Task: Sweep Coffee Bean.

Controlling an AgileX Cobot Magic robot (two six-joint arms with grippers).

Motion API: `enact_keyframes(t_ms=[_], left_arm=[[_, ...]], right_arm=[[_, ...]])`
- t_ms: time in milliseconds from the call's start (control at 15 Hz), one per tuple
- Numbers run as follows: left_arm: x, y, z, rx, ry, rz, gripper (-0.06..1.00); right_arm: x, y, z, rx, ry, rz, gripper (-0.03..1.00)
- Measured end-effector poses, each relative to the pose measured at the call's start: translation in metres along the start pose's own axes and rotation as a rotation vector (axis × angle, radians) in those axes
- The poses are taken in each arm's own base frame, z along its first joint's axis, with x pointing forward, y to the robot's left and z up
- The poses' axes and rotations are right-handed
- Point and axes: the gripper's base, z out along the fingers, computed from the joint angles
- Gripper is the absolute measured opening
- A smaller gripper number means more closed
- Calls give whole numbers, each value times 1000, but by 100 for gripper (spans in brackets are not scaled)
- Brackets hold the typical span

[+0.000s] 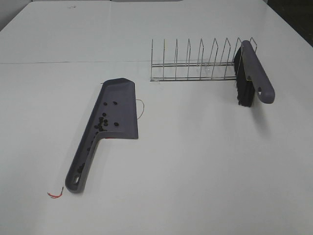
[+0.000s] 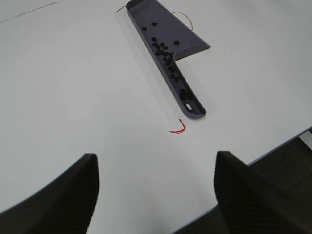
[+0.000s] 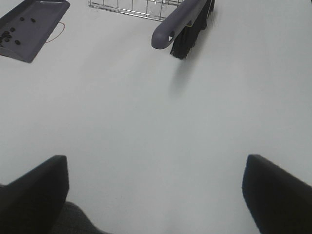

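The coffee beans (image 1: 101, 122) are lying inside the grey dustpan (image 1: 120, 110), several along its handle channel; sweeping appears complete. Both the left gripper (image 2: 156, 190) and right gripper (image 3: 156, 190) are standing spread, holding nothing (brush (image 1: 252, 73) racked). Next move likely calls for withdrawal only.

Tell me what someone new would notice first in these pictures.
The long-handled grey plastic dustpan lies left of centre on the white table, with small dark coffee beans scattered inside it. At the back right, a grey-handled brush with black bristles rests in the end of a wire dish rack.
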Motion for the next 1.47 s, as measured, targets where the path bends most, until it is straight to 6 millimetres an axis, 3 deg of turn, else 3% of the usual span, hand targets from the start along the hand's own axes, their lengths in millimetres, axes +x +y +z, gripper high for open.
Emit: enact_keyframes(t_ms=[1200, 1467], left_arm=[[0, 0, 0, 0, 0, 3, 62], [0, 4, 0, -160, 1, -120, 62]], right_arm=[[-1, 0, 1, 1, -12, -1, 82], [-1, -1, 1, 46, -9, 31, 82]])
